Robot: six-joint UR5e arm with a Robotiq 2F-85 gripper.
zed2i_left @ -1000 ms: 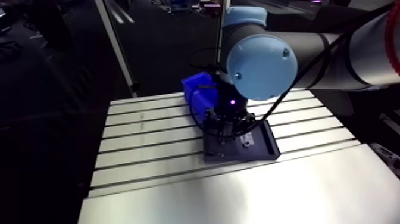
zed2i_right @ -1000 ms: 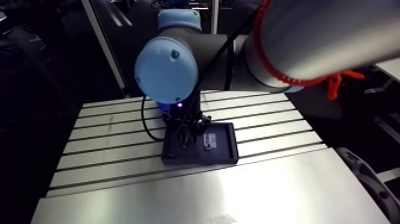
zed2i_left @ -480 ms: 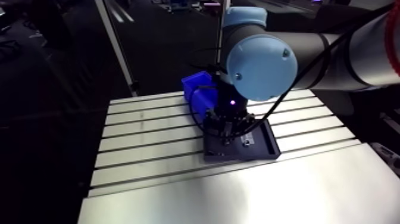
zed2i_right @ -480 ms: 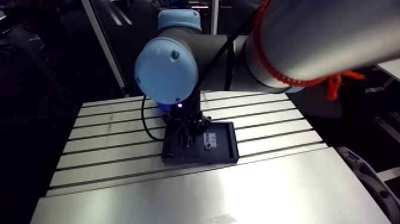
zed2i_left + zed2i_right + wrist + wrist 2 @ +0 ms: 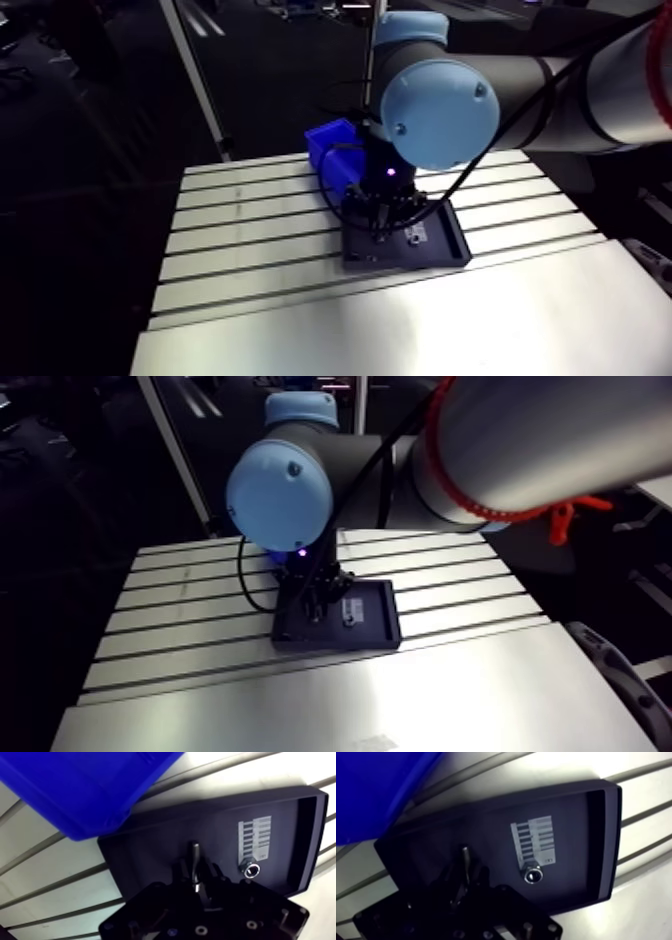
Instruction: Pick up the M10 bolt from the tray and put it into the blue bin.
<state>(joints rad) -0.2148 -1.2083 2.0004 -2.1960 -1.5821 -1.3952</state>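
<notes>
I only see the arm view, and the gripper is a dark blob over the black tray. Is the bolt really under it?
Observer: Yes, the wrist view shows a dark bolt lying in the tray, right at the gripper and pointing ahead of it.
Child: Is anything else in the tray?
Observer: A shiny nut, beside the bolt and next to a grey label.
</notes>
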